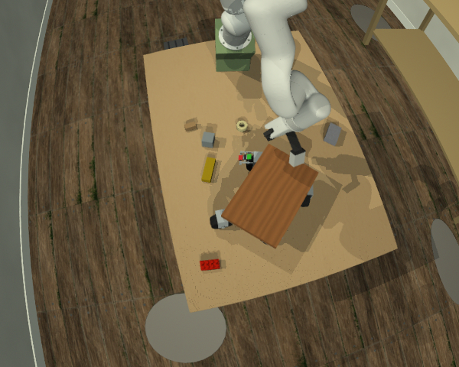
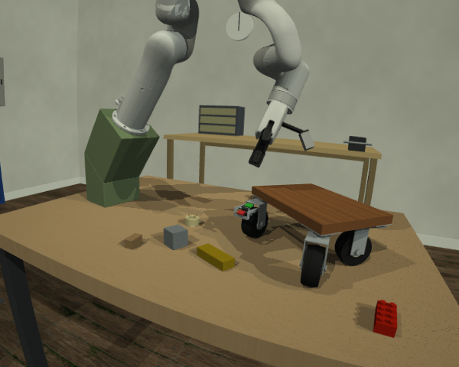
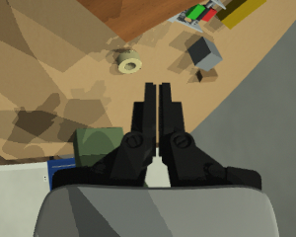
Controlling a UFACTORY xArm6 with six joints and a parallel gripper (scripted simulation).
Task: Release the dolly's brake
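The dolly (image 1: 270, 193) has a brown wooden deck on black casters and stands on the tan table; it also shows in the exterior view (image 2: 320, 207). Its brake pedal (image 1: 245, 157) (image 2: 245, 208) sits on the caster at the deck's far-left corner, with a red end and a green end. In the wrist view the pedal (image 3: 202, 14) lies just past the deck edge. My gripper (image 2: 257, 157) is shut and empty, and hangs in the air above and behind the pedal caster. It also shows from above (image 1: 268, 134) and in the wrist view (image 3: 155, 95).
On the table lie a cream ring (image 1: 242, 125), a grey cube (image 1: 208, 138), a small brown block (image 1: 190, 124), a yellow bar (image 1: 208, 169), a red brick (image 1: 209, 264) and a grey block (image 1: 332, 133). The green arm base (image 1: 233, 51) stands at the far edge.
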